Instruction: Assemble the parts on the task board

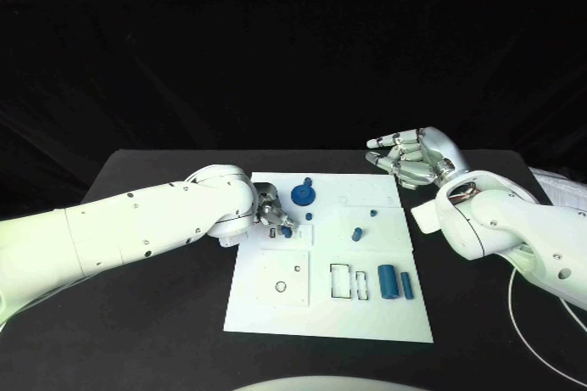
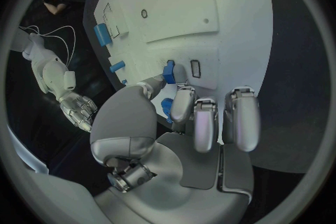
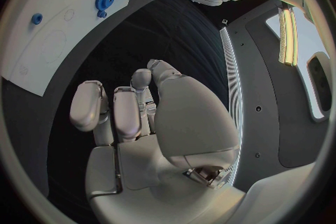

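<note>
My left hand is above the left part of the task board, thumb and a finger parted just over a small blue part; the other fingers lie curled beside it. In the left wrist view that part sits at my fingertips, just beside a small rectangular slot outlined in black. My right hand is raised over the table just past the board's far right corner, holding nothing, its fingers curled loosely inward but not closed; from the right wrist view the fingers stand close together over bare black table.

On the board, a blue gear lies near the far edge, just beyond my left hand. A small blue peg stands close to it, another peg further right, and a slightly larger blue piece near the middle. Toward the near right side, a blue cylinder and a slimmer blue bar lie side by side, next to two outlined rectangular recesses. A small ring outline marks the near left panel.
</note>
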{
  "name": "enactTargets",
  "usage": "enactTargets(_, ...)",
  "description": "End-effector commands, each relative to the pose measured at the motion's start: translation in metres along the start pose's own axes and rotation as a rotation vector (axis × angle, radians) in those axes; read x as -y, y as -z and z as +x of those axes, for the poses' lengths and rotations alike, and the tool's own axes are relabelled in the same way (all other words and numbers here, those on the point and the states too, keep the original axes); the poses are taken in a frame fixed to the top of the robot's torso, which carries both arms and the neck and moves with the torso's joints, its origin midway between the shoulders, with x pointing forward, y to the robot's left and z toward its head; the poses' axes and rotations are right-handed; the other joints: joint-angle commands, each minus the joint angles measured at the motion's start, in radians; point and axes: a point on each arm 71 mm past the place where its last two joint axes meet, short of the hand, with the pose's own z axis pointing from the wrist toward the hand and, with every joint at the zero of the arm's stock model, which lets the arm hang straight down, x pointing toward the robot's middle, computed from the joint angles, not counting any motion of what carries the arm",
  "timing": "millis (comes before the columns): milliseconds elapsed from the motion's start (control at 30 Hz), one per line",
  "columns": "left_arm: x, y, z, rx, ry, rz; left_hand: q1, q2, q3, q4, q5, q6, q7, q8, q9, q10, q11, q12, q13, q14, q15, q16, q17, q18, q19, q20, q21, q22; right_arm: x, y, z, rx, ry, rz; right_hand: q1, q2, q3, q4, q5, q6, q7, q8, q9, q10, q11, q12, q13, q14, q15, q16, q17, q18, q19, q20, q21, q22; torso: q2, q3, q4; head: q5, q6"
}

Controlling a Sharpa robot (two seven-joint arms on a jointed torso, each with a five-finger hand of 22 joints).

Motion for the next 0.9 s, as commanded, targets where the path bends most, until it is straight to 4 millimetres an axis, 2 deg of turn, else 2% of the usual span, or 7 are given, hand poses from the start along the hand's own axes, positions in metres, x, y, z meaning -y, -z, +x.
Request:
enactTargets(33,0.0018,-0.0019,0.0152,-0.074,-0.032,0.001,-0.004,-0.006,-0.011,0.0,-0.001,0.007,0.0,-0.001,0.0,0.006,0.0,0.004,0.002,0.103,-0.006,0.003,0.263,-0.017,0.032,-0.008,0.002,0.121,-0.0009,0.0004,0.001,-0.014,0.001,-0.013,-0.004,-0.001,0.007,0.001,0.004,-0.003,0.001,0.0,0.0,-0.005,-0.001,-0.001,0.0,0.025,0.005,-0.005,0.001,0.02,-0.004,-0.001,-0.003,0.0,0.0,0.0001,0.0009,-0.001,0.0)
enactTargets(333,0.0021,-0.001,0.0159,-0.079,-0.036,0.004,0.0,-0.006,-0.017,-0.002,-0.001,0.008,-0.001,-0.001,-0.002,0.006,0.0,0.005,0.003,0.103,-0.006,0.003,0.263,-0.017,0.032,-0.008,0.002,0.122,-0.0007,0.0007,0.0005,-0.014,0.001,-0.013,-0.004,-0.001,0.007,0.001,0.004,-0.003,0.001,0.0,0.0,-0.005,-0.001,-0.001,0.0,0.025,0.005,-0.005,0.001,0.02,-0.004,-0.001,-0.003,0.0,0.0,0.0002,-0.0003,-0.001,-0.002)
enactTargets(700,0.0028,0.0012,0.0153,-0.061,-0.023,0.011,0.001,-0.006,-0.088,0.018,0.0,0.016,-0.001,0.001,-0.018,0.012,-0.001,0.009,0.009,0.103,-0.007,0.003,0.263,-0.018,0.034,-0.009,0.004,0.126,-0.0004,0.0005,0.0004,-0.014,0.002,-0.012,-0.004,-0.001,0.007,0.001,0.004,-0.003,0.001,0.0,0.0,-0.005,-0.001,-0.001,0.0,0.025,0.005,-0.005,0.001,0.02,-0.004,-0.001,-0.003,0.0,0.0,-0.0002,0.0,-0.002,-0.001)
enactTargets(900,0.0024,0.0017,0.0151,-0.058,-0.02,0.012,0.001,-0.005,-0.102,0.024,0.0,0.017,-0.002,0.002,-0.02,0.012,-0.001,0.009,0.01,0.103,-0.007,0.003,0.263,-0.019,0.035,-0.009,0.005,0.128,-0.0004,0.0003,0.0005,-0.014,0.002,-0.012,-0.004,-0.001,0.007,0.001,0.004,-0.003,0.001,0.0,0.0,-0.005,-0.001,-0.001,0.0,0.025,0.005,-0.005,0.001,0.02,-0.004,-0.001,-0.003,0.0,0.0,-0.0001,-0.0003,-0.002,-0.002)
